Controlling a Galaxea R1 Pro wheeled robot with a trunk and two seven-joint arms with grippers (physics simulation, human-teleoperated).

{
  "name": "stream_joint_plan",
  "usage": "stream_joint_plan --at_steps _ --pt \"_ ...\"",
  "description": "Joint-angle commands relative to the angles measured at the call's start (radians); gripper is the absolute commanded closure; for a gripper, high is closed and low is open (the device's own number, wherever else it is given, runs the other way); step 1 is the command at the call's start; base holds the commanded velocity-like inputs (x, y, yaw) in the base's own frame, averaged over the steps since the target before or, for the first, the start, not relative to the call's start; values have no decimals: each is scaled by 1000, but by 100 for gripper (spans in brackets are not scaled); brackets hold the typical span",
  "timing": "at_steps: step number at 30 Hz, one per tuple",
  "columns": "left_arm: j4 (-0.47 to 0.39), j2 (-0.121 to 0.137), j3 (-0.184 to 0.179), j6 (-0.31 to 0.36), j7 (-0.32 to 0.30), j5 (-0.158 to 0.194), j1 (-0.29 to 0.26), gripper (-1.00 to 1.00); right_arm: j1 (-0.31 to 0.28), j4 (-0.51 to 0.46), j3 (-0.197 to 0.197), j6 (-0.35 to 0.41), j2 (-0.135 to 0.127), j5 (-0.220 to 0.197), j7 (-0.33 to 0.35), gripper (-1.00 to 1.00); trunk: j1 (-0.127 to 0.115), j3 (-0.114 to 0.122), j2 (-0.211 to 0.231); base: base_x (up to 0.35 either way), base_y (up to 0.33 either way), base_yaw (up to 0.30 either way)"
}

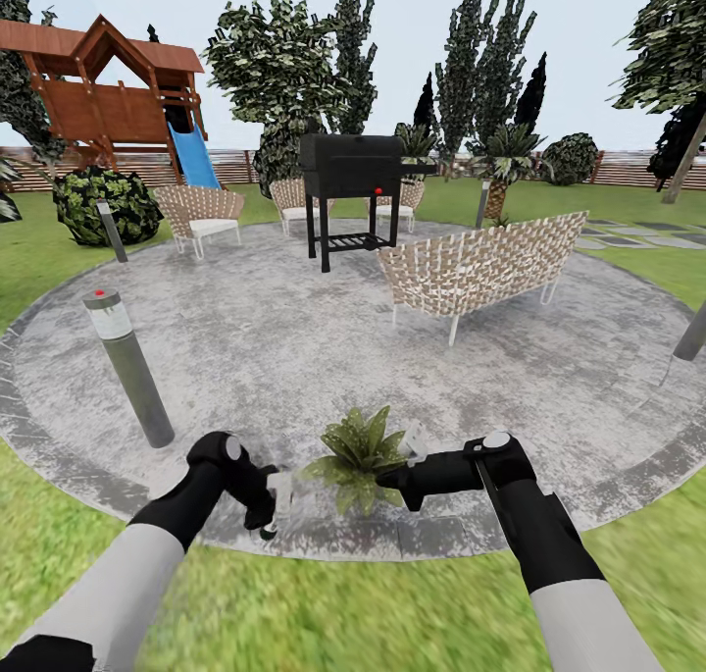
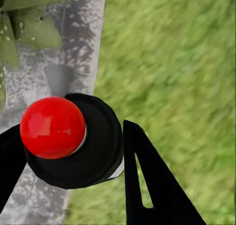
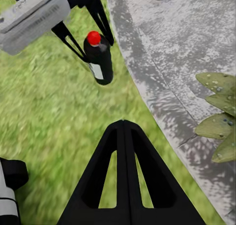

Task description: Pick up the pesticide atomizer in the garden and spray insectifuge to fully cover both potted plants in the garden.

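Note:
The pesticide atomizer is a dark bottle with a red top and a white label. My left gripper is shut on it and holds it over the lawn, just off the patio's edge. In the head view my left gripper is left of a potted plant, a low rosette of speckled green leaves on the patio rim. My right gripper is shut and empty, close to the plant's right side, its fingers pressed together. Speckled leaves lie just beyond the bottle, and plant leaves also edge the right wrist view.
A grey red-topped lamp post stands left on the round stone patio. Further back are a woven bench, a black grill, woven chairs and a wooden playhouse with a blue slide. Lawn lies underfoot.

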Motion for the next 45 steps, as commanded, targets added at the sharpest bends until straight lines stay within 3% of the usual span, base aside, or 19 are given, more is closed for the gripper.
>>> stream_joint_plan --at_steps 1,3,4,5,7,9,11,12,13,14,17,20,22,23,26,29,41,43,45 --pt "-2 34 8 12 -4 0 0 100 -1 -1 1 9 0 6 6 100 0 -1 0 0 0 0" --pt "-1 110 116 13 -6 8 0 100 0 -1 13 8 -2 7 5 100 0 -1 0 0 0 0" --pt "-1 127 210 14 -6 13 2 100 0 0 14 8 -2 7 3 100 0 -1 0 0 0 0" --pt "-1 138 368 13 -5 14 8 100 3 2 15 7 -2 8 1 100 0 -1 0 0 0 0" --pt "-1 142 546 12 -2 14 16 100 8 28 12 6 -7 9 -5 100 0 -1 0 0 0 0" --pt "1 140 683 11 3 14 26 100 9 108 1 0 -12 9 -11 100 0 -1 0 0 0 0" --pt "17 127 804 8 35 16 47 100 10 219 -115 -10 -48 9 -29 100 0 -1 0 0 0 0" --pt "34 118 860 2 73 18 69 100 10 273 -224 -39 -83 9 -39 -100 0 -1 0 0 0 0" --pt "60 105 901 -18 132 19 91 100 10 334 -343 -116 -113 9 -46 -100 0 -1 0 0 0 0" --pt "94 97 923 -50 191 19 107 100 10 379 -447 -208 -130 9 -50 -100 0 -1 0 0 0 0" --pt "209 89 942 -152 326 19 157 100 10 462 -671 -363 -165 11 -90 -100 0 -1 0 0 0 0" --pt "290 88 946 -195 442 20 195 100 11 516 -750 -427 -182 11 -241 -100 0 -1 0 0 0 0" --pt "333 88 947 -213 540 29 235 100 13 565 -790 -500 -187 11 -407 -100 0 -1 0 0 0 0" --pt "342 88 947 -216 581 46 247 100 13 587 -821 -524 -187 11 -487 -100 0 -1 0 0 0 0" --pt "422 89 972 -221 726 207 291 100 13 625 -977 -562 -181 11 -750 -100 0 -1 0 0 0 0" --pt "498 89 978 -221 784 267 301 100 13 630 -1008 -560 -181 11 -791 -100 0 -1 0 0 0 0" --pt "576 89 979 -289 797 278 305 100 13 632 -1016 -557 -177 11 -828 -100 0 -1 0 0 0 0" --pt "577 89 980 -292 799 279 305 100 13 632 -1018 -556 -176 10 -917 -100 0 -1 0 0 0 0" --pt "578 89 981 -292 799 281 305 100 13 631 -1022 -556 -174 9 -1147 -100 0 -1 0 0 0 0"
